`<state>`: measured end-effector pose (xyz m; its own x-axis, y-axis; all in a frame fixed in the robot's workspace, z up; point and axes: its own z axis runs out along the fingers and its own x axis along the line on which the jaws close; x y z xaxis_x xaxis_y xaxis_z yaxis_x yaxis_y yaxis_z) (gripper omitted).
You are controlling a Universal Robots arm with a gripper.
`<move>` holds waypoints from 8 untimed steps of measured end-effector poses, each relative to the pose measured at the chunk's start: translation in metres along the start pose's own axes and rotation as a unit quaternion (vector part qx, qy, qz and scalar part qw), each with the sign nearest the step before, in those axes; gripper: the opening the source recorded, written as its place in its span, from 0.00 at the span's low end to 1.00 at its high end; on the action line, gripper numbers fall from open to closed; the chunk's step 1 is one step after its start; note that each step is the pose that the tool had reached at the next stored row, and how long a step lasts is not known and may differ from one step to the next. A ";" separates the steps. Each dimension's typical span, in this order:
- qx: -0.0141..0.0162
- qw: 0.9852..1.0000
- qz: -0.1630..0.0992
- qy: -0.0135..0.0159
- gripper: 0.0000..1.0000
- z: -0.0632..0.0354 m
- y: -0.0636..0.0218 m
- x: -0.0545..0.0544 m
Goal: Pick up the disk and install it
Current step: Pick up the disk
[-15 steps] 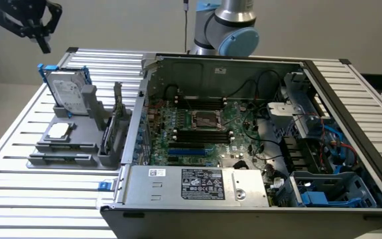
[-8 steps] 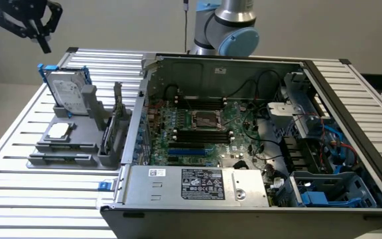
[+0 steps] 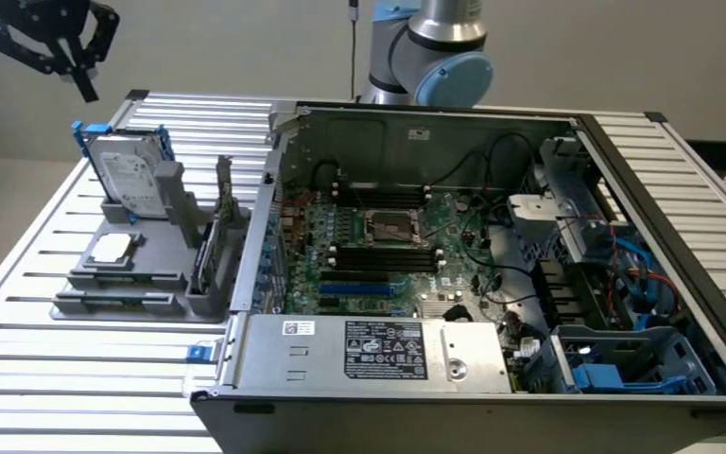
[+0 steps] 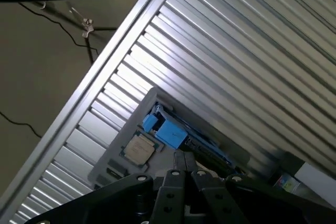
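The disk (image 3: 129, 174), a silver-grey drive with a white label in a blue carrier, stands on edge in a grey holder (image 3: 148, 274) at the exterior view's left. My gripper (image 3: 87, 92) hangs well above it, slightly towards the exterior view's left, shut and holding nothing. In the wrist view the two fingers (image 4: 178, 167) lie pressed together. Beyond them I see the disk's blue carrier edge (image 4: 169, 130) from above, a clear gap away.
A small square chip (image 3: 111, 248) (image 4: 139, 149) lies on the holder beside the disk. The open computer case (image 3: 490, 274) fills the middle and right, with a grey power-supply box (image 3: 363, 350) in front and a blue drive bay (image 3: 603, 374). The slatted metal table (image 3: 35, 378) lies beneath.
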<state>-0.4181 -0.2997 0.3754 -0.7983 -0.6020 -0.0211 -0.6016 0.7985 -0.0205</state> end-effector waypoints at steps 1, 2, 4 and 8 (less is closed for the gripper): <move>0.000 1.000 -0.008 0.000 0.11 0.0002 0.0000 0.000; -0.001 1.000 -0.016 0.000 0.11 0.0004 0.0000 0.000; -0.001 1.000 -0.031 0.000 0.11 0.0009 0.0000 0.000; -0.002 0.998 -0.061 0.000 0.11 0.0017 0.0000 0.000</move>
<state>-0.4181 -0.2997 0.3737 -0.7186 -0.6952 -0.0183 -0.6950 0.7188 -0.0180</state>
